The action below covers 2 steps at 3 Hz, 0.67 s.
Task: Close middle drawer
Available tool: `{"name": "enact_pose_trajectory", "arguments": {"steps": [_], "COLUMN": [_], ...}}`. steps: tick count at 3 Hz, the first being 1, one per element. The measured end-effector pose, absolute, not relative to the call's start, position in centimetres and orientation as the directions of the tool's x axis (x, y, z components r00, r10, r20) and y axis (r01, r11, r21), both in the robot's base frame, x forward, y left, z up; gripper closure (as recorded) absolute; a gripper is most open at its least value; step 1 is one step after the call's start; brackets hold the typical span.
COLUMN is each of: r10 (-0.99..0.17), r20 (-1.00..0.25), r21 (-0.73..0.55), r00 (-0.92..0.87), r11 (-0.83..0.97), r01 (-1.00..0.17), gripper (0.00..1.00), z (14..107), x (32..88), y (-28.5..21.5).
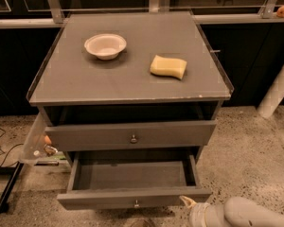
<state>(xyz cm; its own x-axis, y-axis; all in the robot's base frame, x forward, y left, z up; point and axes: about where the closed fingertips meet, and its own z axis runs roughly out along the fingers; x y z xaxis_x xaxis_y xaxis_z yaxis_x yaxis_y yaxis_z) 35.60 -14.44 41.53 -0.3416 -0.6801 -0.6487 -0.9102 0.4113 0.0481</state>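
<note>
The middle drawer [132,176] of the grey cabinet stands pulled out, showing its plain grey tray. Its flat front with a small round knob [136,203] faces me at the bottom of the view. My gripper [187,203] comes in from the bottom right on a pale grey arm [241,214]. Its tip is against the right end of the drawer front, just below the front's top edge. The top drawer [132,136], with its own knob, is shut above it.
On the cabinet top [71,86] sit a white bowl [105,46] and a yellow sponge [168,66]. A clear plastic panel [35,141] hangs at the cabinet's left side, with cables on the speckled floor [255,164]. A white post [277,93] stands at right.
</note>
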Motion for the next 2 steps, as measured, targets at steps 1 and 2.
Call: {"name": "enact_pose_trajectory", "arguments": {"steps": [1, 2], "r10": [-0.699, -0.727], "r20": [-0.654, -0.638], "r21": [-0.023, -0.091], "r00": [-0.290, -0.253], "r11": [0.402, 0.398], "r01": [-0.915, -0.913], "gripper": [0.40, 0.63], "z": [43.4, 44.8], "x": [40.2, 46.5], "y": [-14.5, -15.2]}}
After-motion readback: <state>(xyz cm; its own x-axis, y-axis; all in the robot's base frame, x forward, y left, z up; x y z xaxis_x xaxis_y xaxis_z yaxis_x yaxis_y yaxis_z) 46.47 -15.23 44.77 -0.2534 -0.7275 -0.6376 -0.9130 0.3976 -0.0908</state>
